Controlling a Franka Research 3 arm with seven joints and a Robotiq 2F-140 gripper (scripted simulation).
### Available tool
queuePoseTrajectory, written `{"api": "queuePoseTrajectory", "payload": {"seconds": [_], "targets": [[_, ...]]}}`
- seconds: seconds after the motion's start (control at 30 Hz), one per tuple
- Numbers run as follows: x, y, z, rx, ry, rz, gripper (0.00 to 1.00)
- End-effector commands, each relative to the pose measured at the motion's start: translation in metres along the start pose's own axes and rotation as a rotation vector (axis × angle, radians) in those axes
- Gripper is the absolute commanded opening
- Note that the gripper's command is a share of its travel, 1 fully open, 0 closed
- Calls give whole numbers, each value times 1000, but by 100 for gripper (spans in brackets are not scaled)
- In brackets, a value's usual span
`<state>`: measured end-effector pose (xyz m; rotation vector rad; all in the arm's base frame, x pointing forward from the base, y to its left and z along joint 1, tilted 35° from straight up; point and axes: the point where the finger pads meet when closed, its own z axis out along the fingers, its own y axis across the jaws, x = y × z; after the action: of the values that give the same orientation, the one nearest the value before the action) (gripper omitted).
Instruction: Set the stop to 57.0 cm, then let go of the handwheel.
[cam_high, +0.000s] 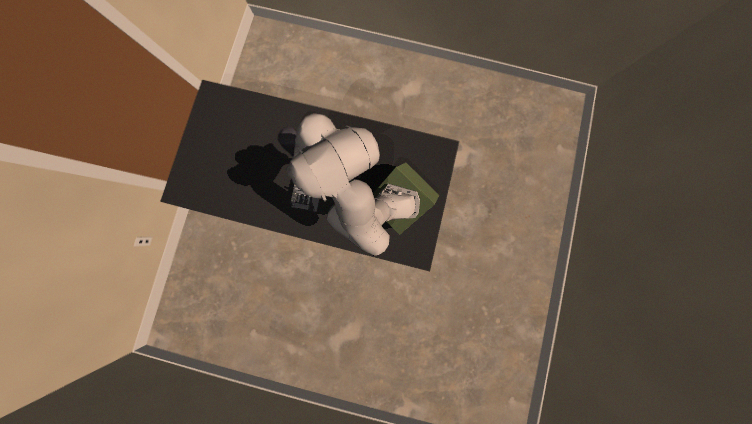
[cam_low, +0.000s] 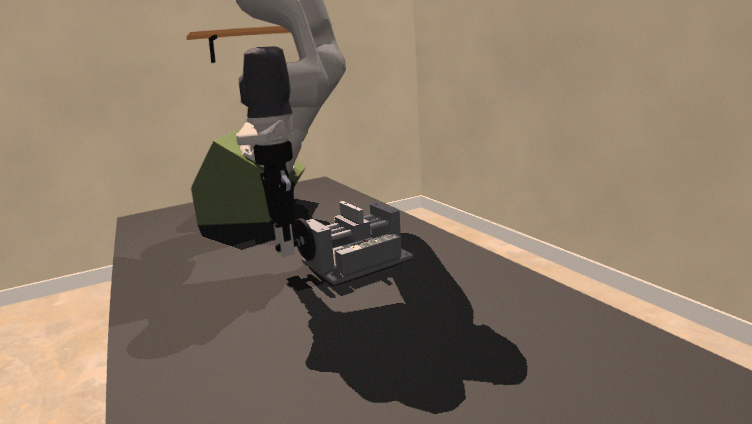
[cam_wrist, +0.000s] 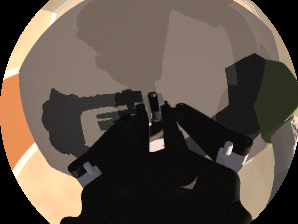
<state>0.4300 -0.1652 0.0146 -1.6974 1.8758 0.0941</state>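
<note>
The metal fixture (cam_high: 302, 199) (cam_low: 364, 259) sits on the dark table (cam_high: 210, 136) (cam_low: 221, 368) (cam_wrist: 195, 60), its base plate flat on the top. Its two end plates and long front block frame a partly enclosed space, crossed by rods that carry the stop (cam_low: 351, 211) between the plates. Small pale and reddish details show along the front block, too small to identify, and the stop's setting cannot be read. The black handwheel (cam_low: 307, 239) stands upright at one end of the fixture, outside that space. Beside it, the gripper (cam_low: 283, 246) (cam_wrist: 154, 101) points down, its fingers drawn nearly together and clamped on the handwheel's dark handle (cam_wrist: 154, 101). Near the fixture, the angular green housing (cam_high: 422, 185) (cam_low: 231, 184) (cam_wrist: 277, 95) has a closed outer face toward the exterior view; its interior is hidden.
</note>
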Motion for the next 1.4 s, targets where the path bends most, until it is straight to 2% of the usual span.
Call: {"api": "queuePoseTrajectory", "payload": {"seconds": [0.0, 1.37], "targets": [[2, -1, 2, 2, 3, 6, 4], [2, -26, 17, 2, 3, 6, 4]]}}
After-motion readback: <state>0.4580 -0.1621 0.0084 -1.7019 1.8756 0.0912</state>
